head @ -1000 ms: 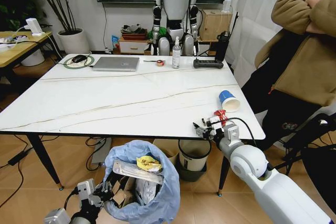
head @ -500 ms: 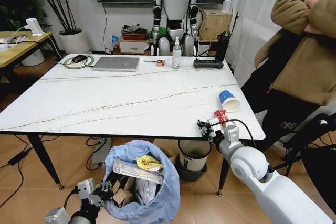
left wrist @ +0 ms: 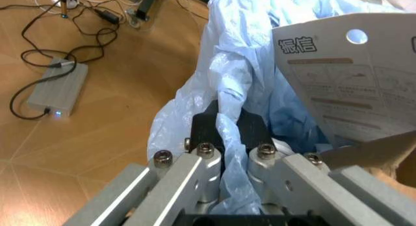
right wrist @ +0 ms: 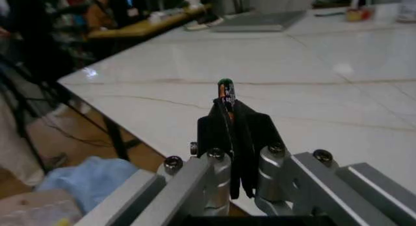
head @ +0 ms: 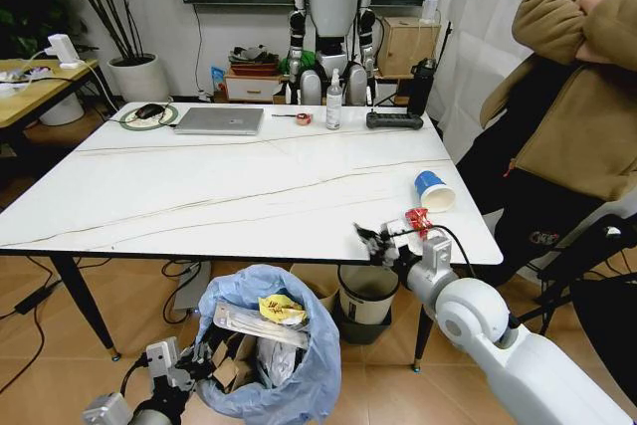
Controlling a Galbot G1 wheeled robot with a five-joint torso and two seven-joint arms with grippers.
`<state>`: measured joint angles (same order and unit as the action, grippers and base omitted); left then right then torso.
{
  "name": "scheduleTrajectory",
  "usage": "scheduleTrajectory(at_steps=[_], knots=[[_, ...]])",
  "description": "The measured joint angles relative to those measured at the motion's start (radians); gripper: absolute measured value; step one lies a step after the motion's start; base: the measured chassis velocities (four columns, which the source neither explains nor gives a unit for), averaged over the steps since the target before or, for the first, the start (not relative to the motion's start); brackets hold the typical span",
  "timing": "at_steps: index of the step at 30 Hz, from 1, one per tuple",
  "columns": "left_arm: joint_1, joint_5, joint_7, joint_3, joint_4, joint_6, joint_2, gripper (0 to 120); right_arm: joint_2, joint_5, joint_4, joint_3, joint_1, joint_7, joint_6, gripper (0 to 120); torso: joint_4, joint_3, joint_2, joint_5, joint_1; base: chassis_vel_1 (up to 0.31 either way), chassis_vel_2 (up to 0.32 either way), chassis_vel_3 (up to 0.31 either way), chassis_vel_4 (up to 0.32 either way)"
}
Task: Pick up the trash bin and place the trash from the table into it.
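Note:
The trash bin [head: 267, 350], lined with a crinkly light-blue bag, hangs low in front of the table [head: 199, 186]. My left gripper [head: 196, 362] is shut on its bag rim [left wrist: 229, 97]. The bin holds a yellow wrapper [head: 282, 309], white tissues and a printed cardboard piece [left wrist: 351, 75]. My right gripper [head: 370, 239] hovers over the table's front edge, right of the bin, shut on a small dark battery [right wrist: 225, 92] with an orange and green tip. A red wrapper [head: 417, 218] and a tipped blue paper cup [head: 434, 190] lie on the table beyond it.
A silver laptop [head: 220, 120], a spray bottle [head: 334, 102] and a black bar [head: 394, 120] sit along the far edge. Under the table stands a white bin with a black rim [head: 366, 296]. A person [head: 577, 97] stands close at the right. A wooden table [head: 40, 87] is at the left.
My right gripper has shifted a little to the left along the table's front edge and has closed on the battery. The bin and left gripper have stayed put.

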<state>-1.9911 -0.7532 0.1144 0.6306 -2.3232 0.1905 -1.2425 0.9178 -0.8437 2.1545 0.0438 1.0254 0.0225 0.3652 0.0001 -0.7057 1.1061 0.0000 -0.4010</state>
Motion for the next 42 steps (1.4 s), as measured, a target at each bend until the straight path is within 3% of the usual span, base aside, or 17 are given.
scheduleTrajectory(at_steps=[7,16,21,23,27,29,36,42], knots=[[0.0,0.0,0.0,0.009,-0.008,0.0,-0.007,0,-0.054,0.047,0.1,-0.119,0.062,-0.12,-0.076,0,-0.0002,0.0,0.0,0.0,0.0,0.0,0.0,0.0,0.0],[0.003,0.0,0.002,0.01,-0.016,0.002,-0.013,0,-0.057,0.13,0.112,-0.202,0.099,-0.118,-0.084,4,-0.0002,0.0,0.0,0.0,0.0,0.0,0.0,0.0,0.0],[0.008,-0.001,0.007,0.008,-0.021,0.006,-0.014,0,-0.055,0.147,0.102,-0.199,0.115,-0.107,-0.084,26,-0.0002,0.0,0.0,0.0,0.0,0.0,0.0,0.0,0.0],[0.008,-0.001,0.008,0.008,-0.021,0.006,-0.013,0,-0.055,0.148,0.102,-0.198,0.117,-0.106,-0.084,27,-0.0001,0.0,0.0,0.0,0.0,0.0,0.0,0.0,0.0],[0.01,-0.003,0.01,0.007,-0.021,0.007,-0.011,0,-0.047,0.164,0.099,-0.177,0.126,-0.094,-0.084,48,-0.0002,0.0,0.0,0.0,0.0,0.0,0.0,0.0,0.0],[0.01,-0.003,0.01,0.007,-0.022,0.007,-0.011,0,-0.044,0.167,0.099,-0.173,0.126,-0.091,-0.084,51,-0.0002,0.0,0.0,0.0001,0.0,0.0,0.0,0.0,0.0],[0.009,0.009,0.007,0.0,-0.014,0.006,-0.017,0,-0.006,0.239,0.097,-0.086,0.107,0.026,-0.08,81,-0.0001,0.0,0.0,0.0,0.0,0.0,0.0,0.0,0.0],[0.01,0.014,0.004,-0.003,-0.01,0.003,-0.021,0,0.011,0.285,0.09,-0.017,0.114,0.132,-0.023,98,-0.0001,0.0,0.0,0.0001,0.0,0.0,0.0,0.0,0.0]])
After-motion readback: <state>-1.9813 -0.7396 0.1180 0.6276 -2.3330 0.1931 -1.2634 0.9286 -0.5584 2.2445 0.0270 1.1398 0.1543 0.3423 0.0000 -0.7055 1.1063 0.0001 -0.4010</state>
